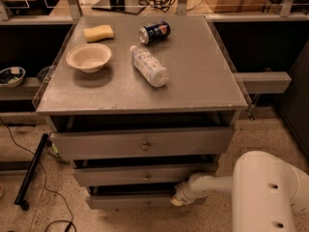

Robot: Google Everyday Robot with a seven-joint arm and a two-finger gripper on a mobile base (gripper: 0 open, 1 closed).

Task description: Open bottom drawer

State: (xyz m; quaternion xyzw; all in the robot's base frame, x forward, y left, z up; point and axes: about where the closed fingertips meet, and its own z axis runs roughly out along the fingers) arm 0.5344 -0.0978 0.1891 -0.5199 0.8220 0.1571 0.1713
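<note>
The grey cabinet has three drawers stacked below its top. The bottom drawer (130, 202) is the narrowest and lowest, with a small round knob (147, 203) at its centre. It stands slightly forward, with a dark gap above its front. My white arm reaches in from the lower right. The gripper (176, 200) is at the right end of the bottom drawer's front, just under the middle drawer (145, 174). Its tips are against or behind the drawer edge.
On the cabinet top (203, 81) lie a paper bowl (89, 57), a yellow sponge (99, 33), a blue can (154, 32) on its side and a plastic bottle (149, 65). The top drawer (142, 143) is widest. A black bar (31, 170) and cables lie on the floor, left.
</note>
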